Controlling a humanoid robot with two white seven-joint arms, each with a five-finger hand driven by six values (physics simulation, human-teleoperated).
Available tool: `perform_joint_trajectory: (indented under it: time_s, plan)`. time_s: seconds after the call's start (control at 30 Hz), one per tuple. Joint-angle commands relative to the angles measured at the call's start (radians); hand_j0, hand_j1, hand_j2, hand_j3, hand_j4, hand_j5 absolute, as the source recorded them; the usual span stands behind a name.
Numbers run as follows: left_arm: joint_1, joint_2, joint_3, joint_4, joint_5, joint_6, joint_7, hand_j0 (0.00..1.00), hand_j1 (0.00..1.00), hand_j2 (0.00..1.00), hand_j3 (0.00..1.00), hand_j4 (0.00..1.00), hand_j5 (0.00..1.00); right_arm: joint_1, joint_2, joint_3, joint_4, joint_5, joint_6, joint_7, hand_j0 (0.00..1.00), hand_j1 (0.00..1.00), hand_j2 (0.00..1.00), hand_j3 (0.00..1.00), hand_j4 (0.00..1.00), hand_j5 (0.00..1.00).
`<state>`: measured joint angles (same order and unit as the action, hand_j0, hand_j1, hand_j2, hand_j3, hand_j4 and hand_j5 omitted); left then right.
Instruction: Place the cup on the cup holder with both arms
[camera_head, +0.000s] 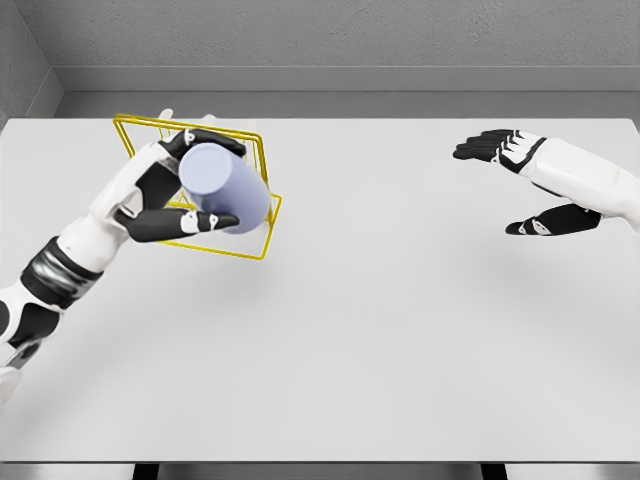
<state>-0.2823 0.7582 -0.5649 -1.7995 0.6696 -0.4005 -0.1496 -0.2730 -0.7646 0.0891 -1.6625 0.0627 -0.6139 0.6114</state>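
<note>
The left hand (165, 195) is gripping the cup (225, 188), its dark fingers (205, 140) curling over the top side and its thumb (185, 222) pressing along the lower side, so the cup is being held tilted, almost on its side, with its pale round end facing up toward the head camera. The cup is a plain lavender cylinder, and it is sitting inside the outline of the holder (240, 252), a thin yellow wire frame that is standing on the table (380, 340) at the far left. Whether the cup is actually touching the wires or only hanging in front of them is hard to say from here. The left arm is reaching in from the lower left corner, its white forearm and dark wrist band lying low over the table. Well apart, at the far right, the right hand (535, 190) is hovering above the table with its fingers spread and its thumb held away from them, holding nothing. The table is a wide light grey slab, and a grey wall is running behind it.
</note>
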Motion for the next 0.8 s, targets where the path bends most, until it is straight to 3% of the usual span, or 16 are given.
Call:
perform_joint_trajectory:
  time_s: [0.0, 0.3, 0.77]
  plan:
    - [0.000, 0.000, 0.008, 0.000, 0.007, 0.012, 0.002, 0.64, 0.64, 0.64, 0.64, 0.64, 0.64, 0.000, -0.001, 0.000, 0.000, -0.007, 0.003, -0.001, 1.00, 1.00, 1.00, 1.00, 1.00, 1.00]
    - [-0.002, 0.000, 0.056, 0.022, 0.021, 0.071, 0.005, 0.64, 0.64, 0.64, 0.64, 0.64, 0.64, 0.000, -0.001, 0.000, -0.002, -0.007, 0.003, -0.001, 1.00, 1.00, 1.00, 1.00, 1.00, 1.00]
    - [-0.011, -0.014, 0.063, 0.048, 0.019, 0.100, 0.005, 0.64, 0.64, 0.64, 0.64, 0.64, 0.64, 0.000, -0.001, 0.000, -0.002, -0.007, 0.003, -0.001, 1.00, 1.00, 1.00, 1.00, 1.00, 1.00]
